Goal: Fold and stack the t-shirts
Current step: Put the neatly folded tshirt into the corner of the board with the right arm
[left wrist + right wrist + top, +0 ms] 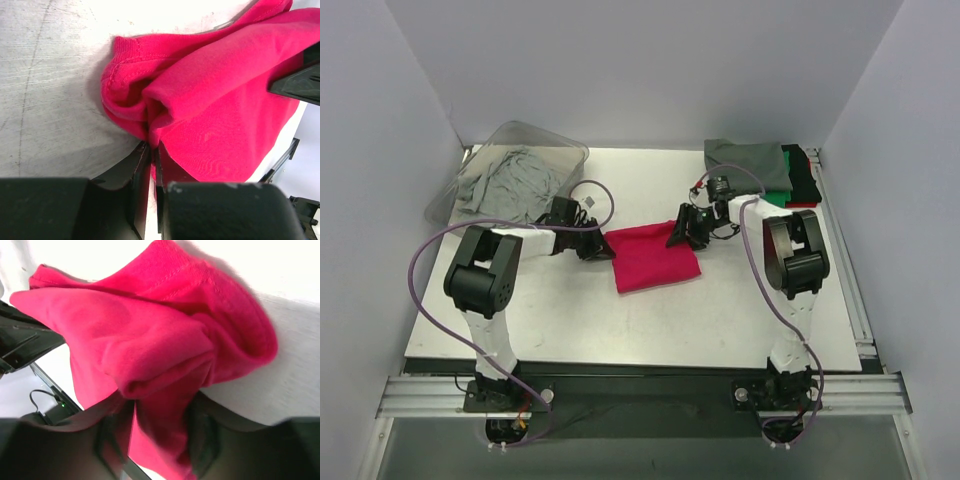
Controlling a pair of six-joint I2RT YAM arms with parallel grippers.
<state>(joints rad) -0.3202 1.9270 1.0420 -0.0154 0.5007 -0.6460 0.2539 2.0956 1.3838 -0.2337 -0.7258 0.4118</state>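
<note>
Magenta t-shirt (655,258), folded (on counter (620,320)): left hand (604,250) pinches one edge; right hand (676,236) is closing on the opposite edge.

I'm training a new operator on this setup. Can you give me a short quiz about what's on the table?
1. True or false: the pink shirt lies on top of the stack.
2. What tops that stack at the far right? A yellow shirt, B grey shirt, C blue shirt.
3. The left gripper pinches the ____.
Key: 1 false; 2 B; 3 pink shirt.
</note>
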